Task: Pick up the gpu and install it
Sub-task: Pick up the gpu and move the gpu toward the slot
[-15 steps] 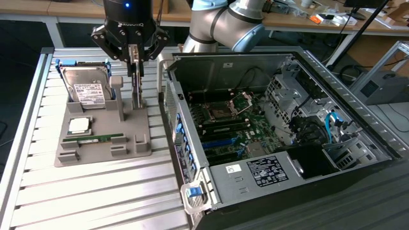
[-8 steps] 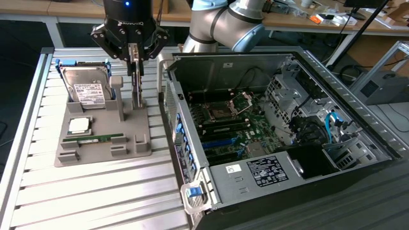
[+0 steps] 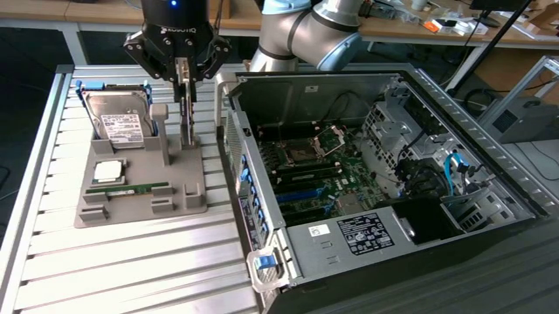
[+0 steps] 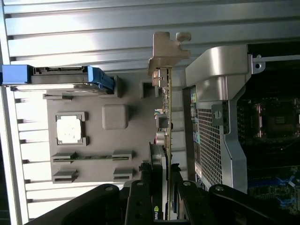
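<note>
The gpu (image 3: 186, 108) is a thin dark card standing on edge in the grey parts holder (image 3: 140, 210) at the exterior view's left. My gripper (image 3: 182, 77) comes down from above and is shut on the card's upper edge. The card's lower edge reaches down to the holder's slot; I cannot tell whether it has left it. In the wrist view the gpu (image 4: 167, 117) runs edge-on between the black fingers (image 4: 140, 199), with its silver bracket (image 4: 167, 49) at the far end. The open computer case (image 3: 367, 163) lies to the exterior view's right, motherboard (image 3: 319, 171) exposed.
The holder also carries a silver hard drive (image 3: 118, 121) with blue rails, a CPU (image 3: 108, 171) and a green memory stick (image 3: 131, 190). The case's raised wall (image 3: 237, 140) stands close beside the holder. A ribbed metal table (image 3: 131, 268) lies under everything.
</note>
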`<state>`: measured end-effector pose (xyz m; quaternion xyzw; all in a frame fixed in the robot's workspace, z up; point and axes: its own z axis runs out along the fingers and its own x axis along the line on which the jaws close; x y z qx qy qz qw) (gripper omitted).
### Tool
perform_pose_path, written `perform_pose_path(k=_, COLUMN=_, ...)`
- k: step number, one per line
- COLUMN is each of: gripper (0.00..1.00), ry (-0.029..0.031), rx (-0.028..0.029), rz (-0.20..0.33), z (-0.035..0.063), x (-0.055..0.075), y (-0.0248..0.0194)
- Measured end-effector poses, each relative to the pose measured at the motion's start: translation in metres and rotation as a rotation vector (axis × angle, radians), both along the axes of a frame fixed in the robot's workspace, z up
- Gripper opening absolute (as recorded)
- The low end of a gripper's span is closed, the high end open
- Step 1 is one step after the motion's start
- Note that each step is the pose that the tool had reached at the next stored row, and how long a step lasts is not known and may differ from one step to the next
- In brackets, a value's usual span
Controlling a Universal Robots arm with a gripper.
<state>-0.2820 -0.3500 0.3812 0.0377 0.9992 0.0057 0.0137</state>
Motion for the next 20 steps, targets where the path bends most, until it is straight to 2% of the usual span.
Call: perform_pose_path(k=20, gripper=0.27, ry=0.0, rx=0.0021, rz=0.0, z=0.0061, x=0.0, y=0.0)
